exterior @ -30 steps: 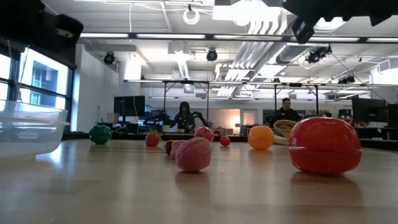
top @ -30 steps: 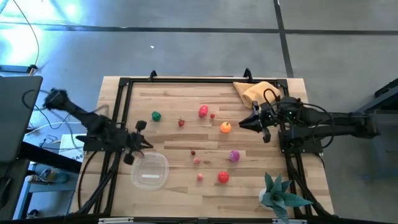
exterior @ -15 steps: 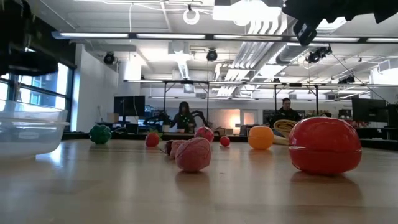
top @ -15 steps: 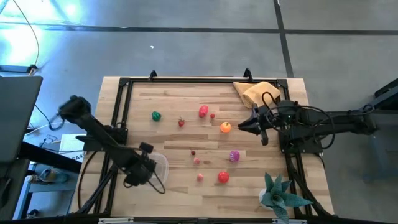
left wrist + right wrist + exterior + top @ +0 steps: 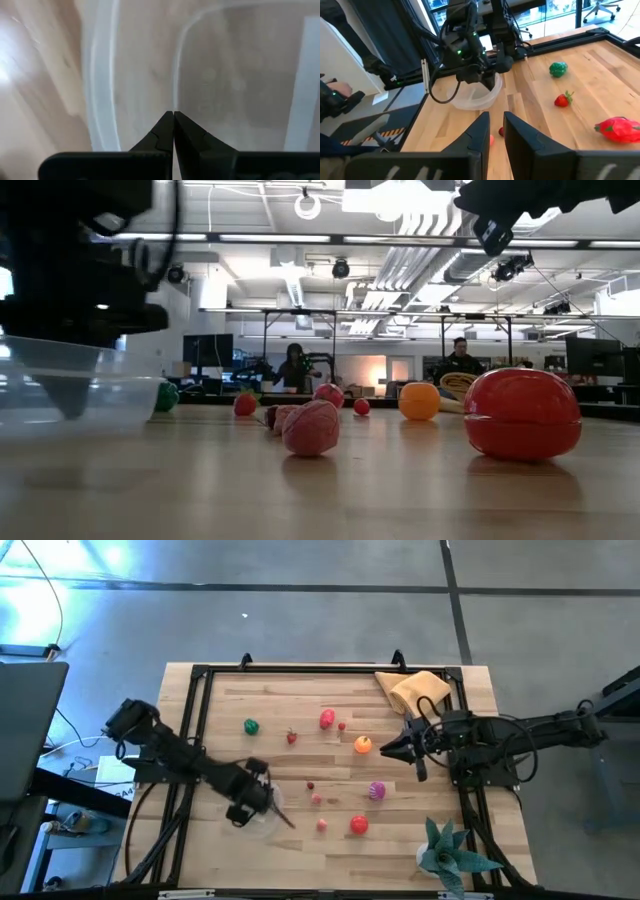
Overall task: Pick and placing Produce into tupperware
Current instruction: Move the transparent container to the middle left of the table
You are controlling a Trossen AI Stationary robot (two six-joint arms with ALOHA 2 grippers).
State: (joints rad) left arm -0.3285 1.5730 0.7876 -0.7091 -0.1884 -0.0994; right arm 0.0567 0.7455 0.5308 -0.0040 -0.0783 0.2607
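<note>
Swung inward over the past second, the left gripper (image 5: 278, 814) is now poised over the tupperware (image 5: 60, 385), its fingers (image 5: 167, 131) pressed together on nothing. Just ahead of the right gripper (image 5: 385, 749), whose fingers are narrowly parted and empty, the orange produce (image 5: 362, 745) is seen on the table (image 5: 300, 700).

Tupperware (image 5: 252, 821) mostly hidden under left arm (image 5: 180, 760) in high view; only bits of rim visible. In low view cut off by picture's left edge, dark blurred left gripper (image 5: 75, 395) behind its wall. Red produce nearest right gripper (image 5: 494, 119) partly covered by its fingers in right wrist view. Far people (image 5: 296, 366) too small to make out.
</note>
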